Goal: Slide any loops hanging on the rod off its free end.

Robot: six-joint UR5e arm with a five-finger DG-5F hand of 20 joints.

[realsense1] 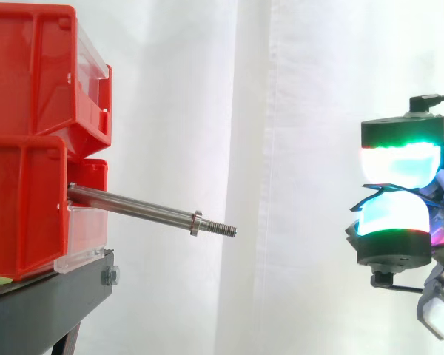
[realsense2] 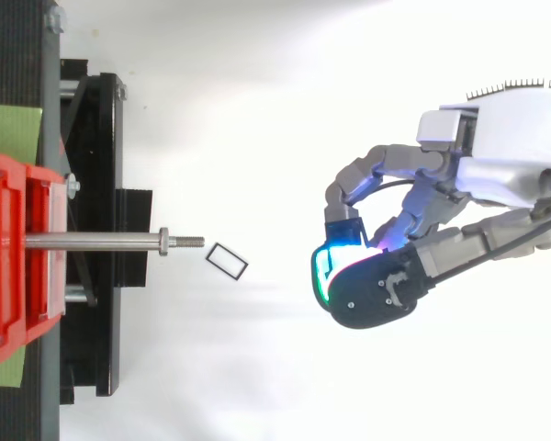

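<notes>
Rod (realsense1: pixel 133 206) is sticking out of the red bins (realsense1: pixel 29 81) on the black stand (realsense1: pixel 52 296), sloping a little down toward its threaded free end past the nut (realsense1: pixel 196 222). Nothing is hanging on it in either view. In the top view a small black-edged rectangle (realsense2: pixel 227 261), probably a loop, is showing just beyond the free end and a little to one side, apart from the thread; I cannot tell whether it is falling or lying below.

The hand (realsense2: pixel 505 156) is sitting well apart from the rod, out past the free end and roughly in line with it. Its fingers are curling in, and 2 glowing pads (realsense1: pixel 399 164) are pressing toward each other, pinching a thin blue piece (realsense2: pixel 345 230) between them. This is likely another loop, though its shape is too hidden to be sure.

Judging by the bare rod, the sliding itself is looking done and the step in hand is carrying the pinched piece clear. To do that well:
- be holding the pinch firm, since only a thin edge is sitting between the pads
- be drawing away along the rod's line, not across it, so nothing is catching the thread
- be opening the pads only once well clear of the rod's end, and then be checking the rod for anything left
</notes>
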